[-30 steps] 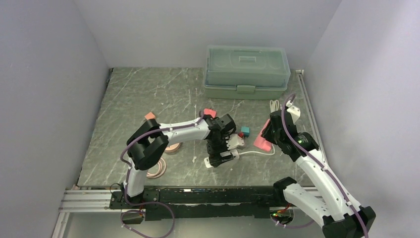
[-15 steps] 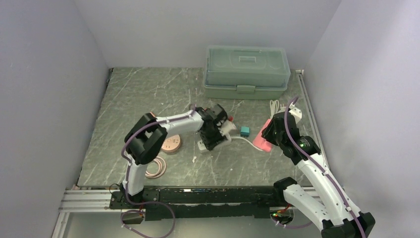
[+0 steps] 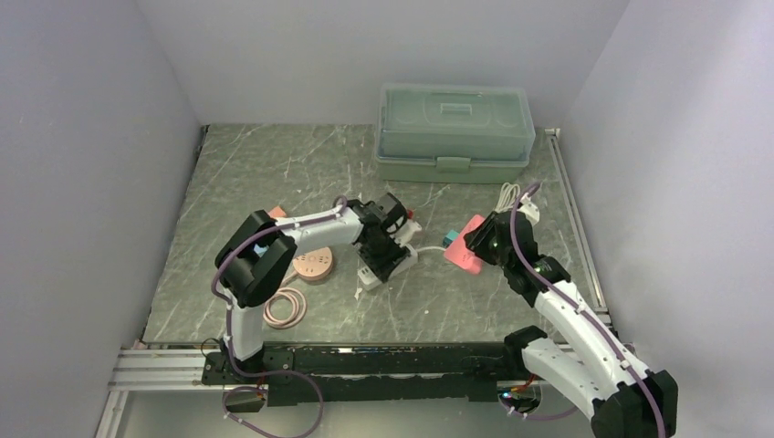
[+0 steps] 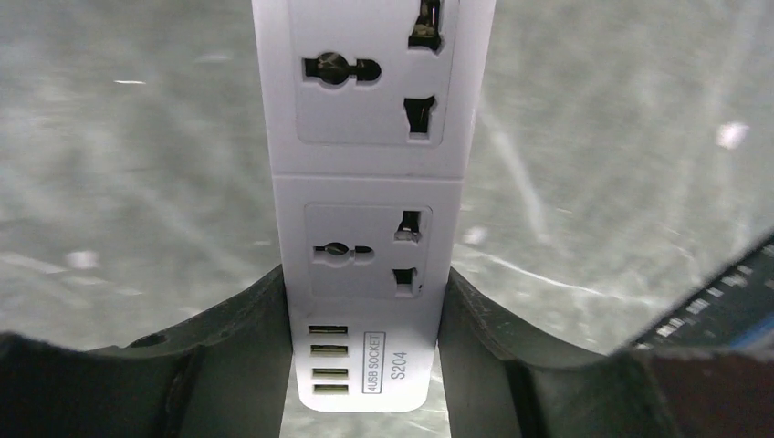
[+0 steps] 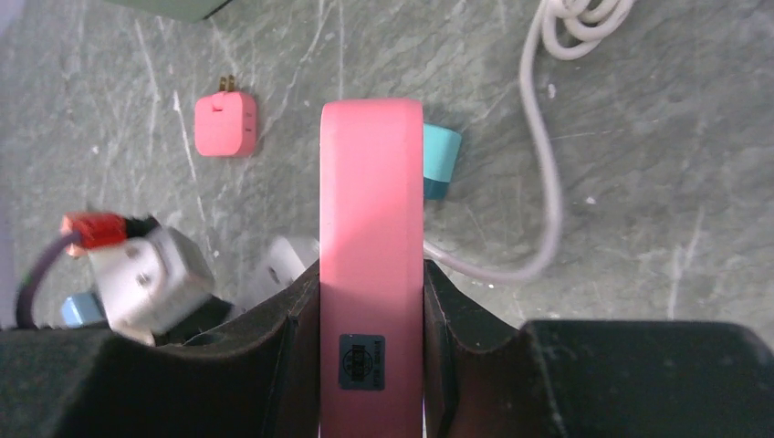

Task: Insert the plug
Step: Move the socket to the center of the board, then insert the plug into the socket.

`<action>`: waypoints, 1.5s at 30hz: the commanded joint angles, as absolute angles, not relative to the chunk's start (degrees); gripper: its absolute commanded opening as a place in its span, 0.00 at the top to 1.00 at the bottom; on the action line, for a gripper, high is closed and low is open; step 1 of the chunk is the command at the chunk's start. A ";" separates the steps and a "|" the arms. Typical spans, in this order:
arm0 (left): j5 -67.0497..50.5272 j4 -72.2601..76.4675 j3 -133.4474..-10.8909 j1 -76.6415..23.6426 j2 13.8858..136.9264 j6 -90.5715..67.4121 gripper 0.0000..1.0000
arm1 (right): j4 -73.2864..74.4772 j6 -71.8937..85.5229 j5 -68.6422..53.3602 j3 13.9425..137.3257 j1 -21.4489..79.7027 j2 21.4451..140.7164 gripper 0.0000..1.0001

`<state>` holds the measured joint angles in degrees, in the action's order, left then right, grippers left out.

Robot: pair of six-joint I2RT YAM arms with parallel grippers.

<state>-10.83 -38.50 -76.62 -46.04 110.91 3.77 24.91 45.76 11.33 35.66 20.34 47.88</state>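
The left hand (image 4: 365, 301) is clamped across the USB end of the white power strip (image 4: 370, 182). The right hand (image 5: 371, 301) is closed on the pink block (image 5: 371, 201) — another power strip, not the plug — held at 3 o'clock of the strip. Its sockets are not seen; a misaligned push could pivot the end-gripped strip — or the white cord (image 5: 548, 182) could be snagged.

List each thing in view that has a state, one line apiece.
left hand, shut on the white power strip.
white power strip, gripped, both visible sockets empty.
right hand, shut on the pink strip.
pink strip, gripped by its sides.
pink plug, loose on the table, not plugged in.
teal plug, on the table, not plugged in.
storage box, lid closed.
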 commanded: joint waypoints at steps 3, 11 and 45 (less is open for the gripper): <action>-18.68 -38.31 -72.14 -48.32 108.80 -3.33 0.26 | 7.81 50.73 7.76 30.27 20.66 44.98 1.00; -19.79 -40.70 -76.34 -43.76 106.81 -6.61 0.00 | 2.74 56.53 11.70 24.29 26.10 40.25 1.00; -36.32 -44.65 -74.23 -30.93 97.07 10.86 0.00 | -25.80 64.43 21.84 17.78 39.68 58.39 1.00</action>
